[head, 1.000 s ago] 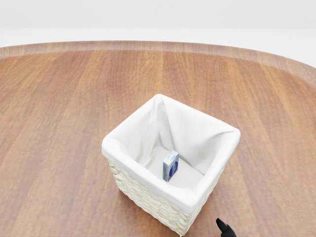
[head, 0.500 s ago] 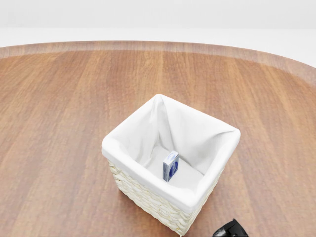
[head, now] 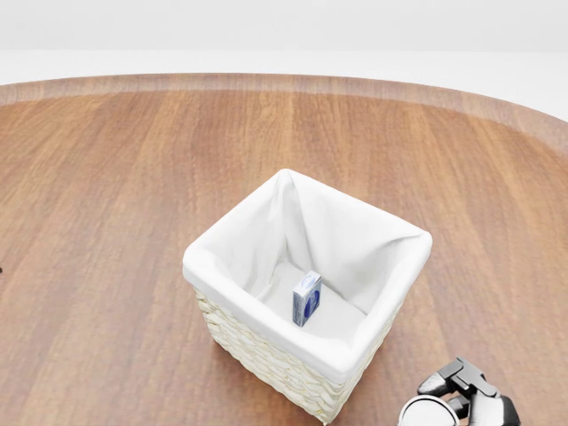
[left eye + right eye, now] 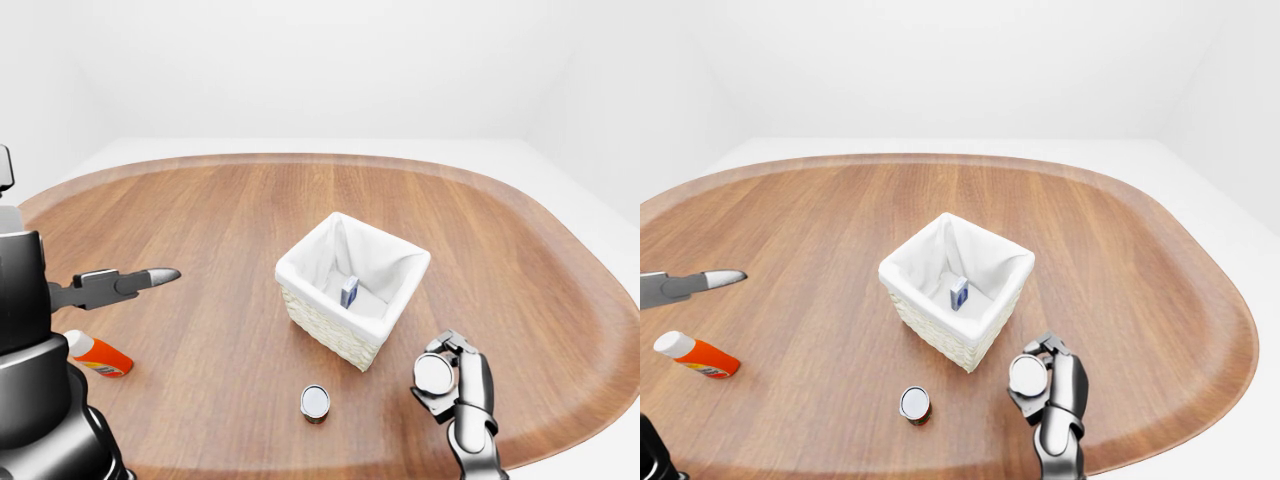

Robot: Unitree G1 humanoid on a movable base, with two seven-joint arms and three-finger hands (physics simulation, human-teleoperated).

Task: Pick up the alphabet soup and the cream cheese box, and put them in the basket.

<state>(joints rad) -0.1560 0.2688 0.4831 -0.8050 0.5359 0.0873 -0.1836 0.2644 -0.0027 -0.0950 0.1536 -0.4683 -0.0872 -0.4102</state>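
The wicker basket (image 3: 266,355) with a white liner stands mid-table. Inside it the blue and white cream cheese box (image 3: 306,298) stands on edge on the liner floor. Another can (image 4: 315,403) stands upright on the wood, below the basket in the left-eye view and well apart from it. My right hand (image 4: 452,362) hovers to the right of that can and below the basket's right corner, fingers closed around the alphabet soup can, holding it. My left hand (image 4: 150,277) reaches in from the left with fingers stretched out flat, far from both objects.
An orange bottle with a white cap (image 4: 98,353) lies on the table at the left, under my left arm. The oval wooden table (image 4: 520,250) ends in a rim close below my right hand.
My right hand has risen into the bottom right of the head view, from a dark tip to fingers and palm showing. Basket and box have not moved.
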